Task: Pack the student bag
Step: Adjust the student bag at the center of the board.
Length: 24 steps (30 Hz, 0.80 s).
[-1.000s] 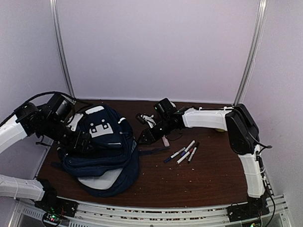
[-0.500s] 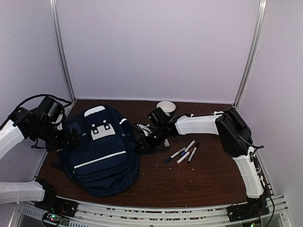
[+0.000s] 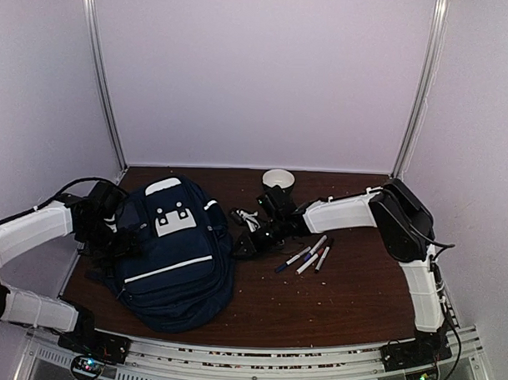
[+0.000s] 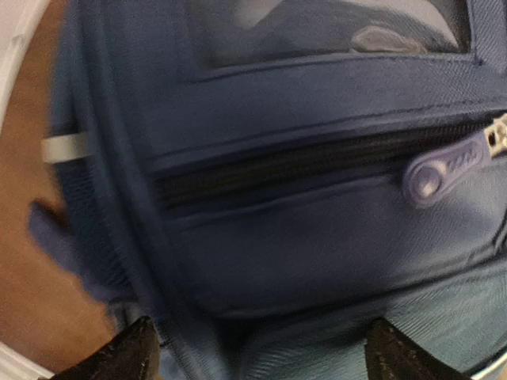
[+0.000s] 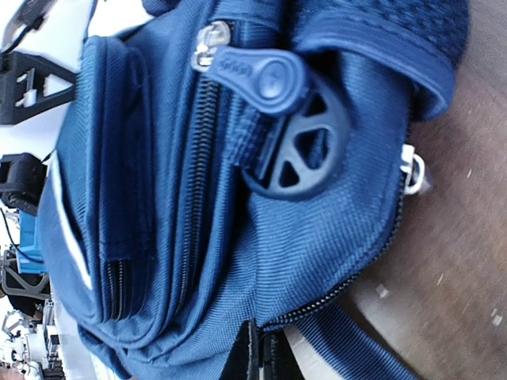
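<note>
Overhead: the student bag (image 3: 172,254) lies flat at the left of the table (image 3: 350,302), its left side near the edge, with open room rightward up to the markers (image 3: 306,257). Left wrist: the left gripper (image 4: 265,356) gapes wide over soft, floppy cloth. Right wrist: the right gripper (image 5: 255,344) is pressed together at the zipped seam — the zip tab (image 5: 261,75) looks the firmest hold.

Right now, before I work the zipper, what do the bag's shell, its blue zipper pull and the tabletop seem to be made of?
The student bag: woven synthetic cloth, likely nylon or polyester, matte navy; the weave grain shows up close. The zipper pull: probably moulded rubber or soft plastic, smooth, blue, rounded edges. The table: dark brown wood or wood-look laminate; faint grain, slight sheen.
</note>
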Tool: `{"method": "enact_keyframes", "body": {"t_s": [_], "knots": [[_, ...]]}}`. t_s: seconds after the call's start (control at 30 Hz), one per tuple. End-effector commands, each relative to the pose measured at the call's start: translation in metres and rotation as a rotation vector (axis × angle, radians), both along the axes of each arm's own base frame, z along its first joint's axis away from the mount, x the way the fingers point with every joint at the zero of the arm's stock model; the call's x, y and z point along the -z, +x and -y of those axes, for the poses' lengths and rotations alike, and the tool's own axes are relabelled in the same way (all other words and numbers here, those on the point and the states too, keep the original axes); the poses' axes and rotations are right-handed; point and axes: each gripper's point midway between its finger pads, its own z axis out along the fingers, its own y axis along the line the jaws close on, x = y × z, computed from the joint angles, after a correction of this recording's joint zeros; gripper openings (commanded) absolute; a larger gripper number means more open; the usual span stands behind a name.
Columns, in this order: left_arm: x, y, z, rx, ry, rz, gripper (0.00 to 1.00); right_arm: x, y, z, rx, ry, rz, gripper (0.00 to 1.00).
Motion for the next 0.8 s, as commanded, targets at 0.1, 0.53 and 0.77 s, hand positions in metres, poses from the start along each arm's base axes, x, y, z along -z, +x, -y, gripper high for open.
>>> {"method": "enact_keyframes", "body": {"t_s": [0.1,0.53,0.77], "knots": [[0.006,0.083,0.04,0.115,-0.121,0.166,0.89,-0.02,-0.04,-0.006,-0.063,0.042,-0.014,0.0],[-0.016,0.139,0.042,0.165,-0.033,0.228,0.88,-0.071,-0.042,0.037,-0.142,0.012,0.189,0.34],[-0.071,0.106,0.03,0.167,-0.025,0.341,0.89,-0.069,-0.009,0.089,-0.094,-0.15,0.401,0.37]]}}
